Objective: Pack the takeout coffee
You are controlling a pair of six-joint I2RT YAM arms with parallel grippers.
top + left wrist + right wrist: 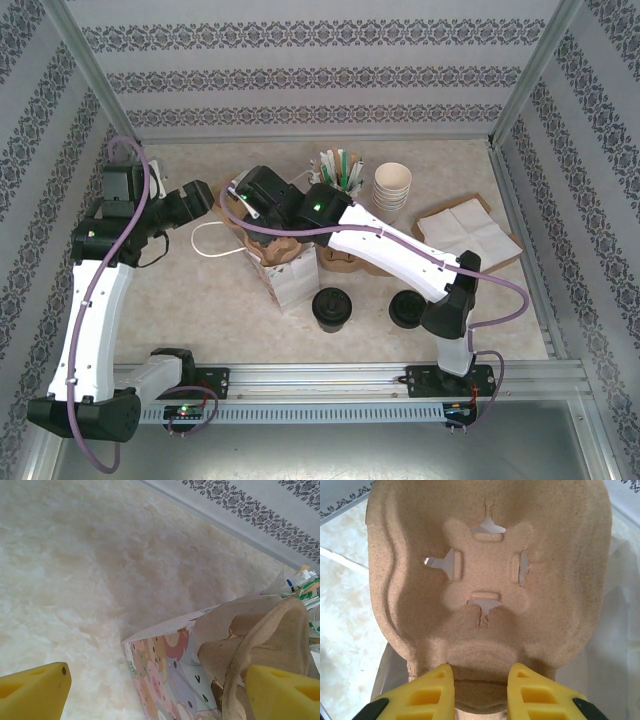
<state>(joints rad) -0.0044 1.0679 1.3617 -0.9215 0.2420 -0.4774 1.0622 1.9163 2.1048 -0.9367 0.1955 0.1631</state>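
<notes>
right hand (481, 692) pinched on carrier (490, 580), left hand (157, 694) wide open; takeout coffee (333, 308) probably light, crushable, spill-prone, so grip cup wall under lid.

Walls (300, 70) papered in grey floral stripes stand left, far and right (metal posts (527, 82) at the corners); pale marbled tabletop (200, 310).

No text, brand or number is readable anywhere. Paper bag (160, 675): cartoon animal print, no words. Wallpaper (320, 40): ornament bands only. Packets (338, 165) in the holder: print too small to read.
</notes>
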